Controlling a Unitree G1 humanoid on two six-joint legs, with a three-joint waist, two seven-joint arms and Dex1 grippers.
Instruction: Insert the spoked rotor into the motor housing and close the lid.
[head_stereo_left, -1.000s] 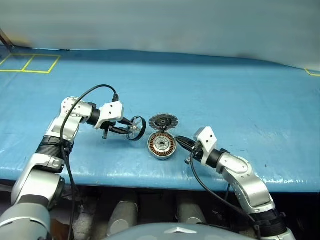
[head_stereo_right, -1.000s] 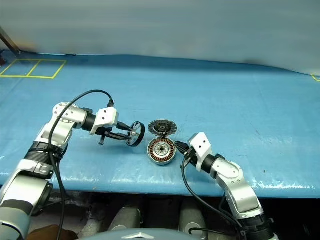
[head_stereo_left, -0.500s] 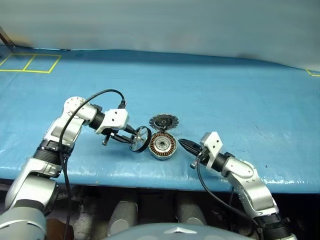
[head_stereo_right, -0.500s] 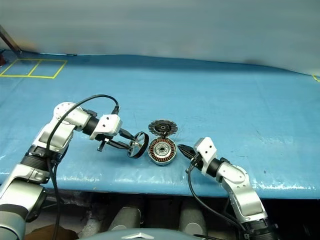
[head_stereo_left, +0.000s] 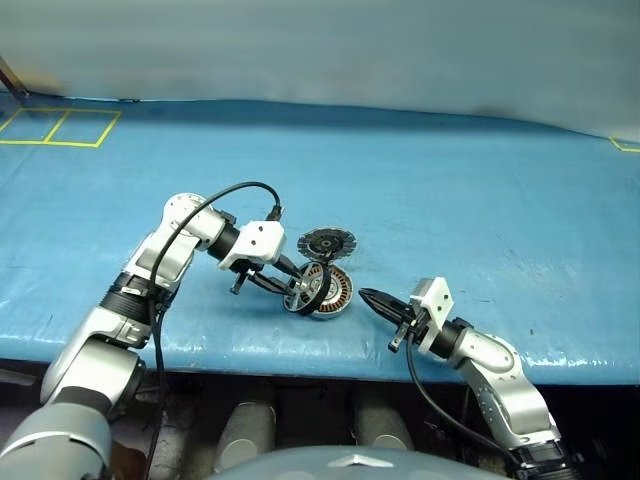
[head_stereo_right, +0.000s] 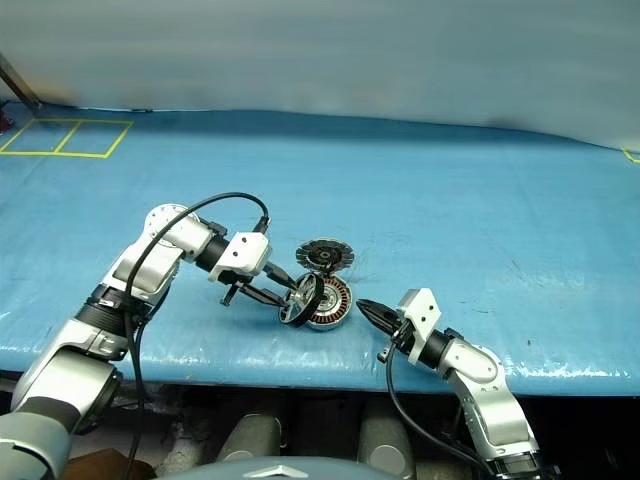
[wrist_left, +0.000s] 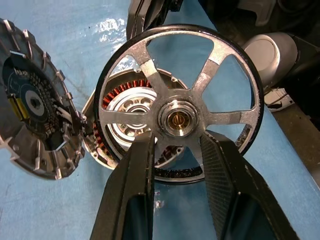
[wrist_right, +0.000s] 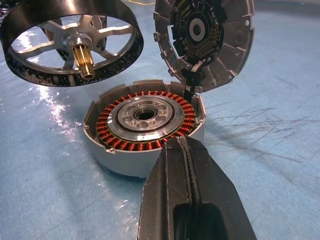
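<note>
With left gripper (wrist_left: 176, 150) clamped on rotor (wrist_left: 179, 102) and right gripper (wrist_right: 186, 150) shut empty, level rotor, center brass shaft over housing (wrist_right: 144, 127) bore, lower straight beside open lid (wrist_right: 205, 37).

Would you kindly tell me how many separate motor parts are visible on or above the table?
3. The spoked rotor is held tilted in the left tool above the motor housing, which sits on the table; the lid stands open, hinged at the housing's far edge.
</note>
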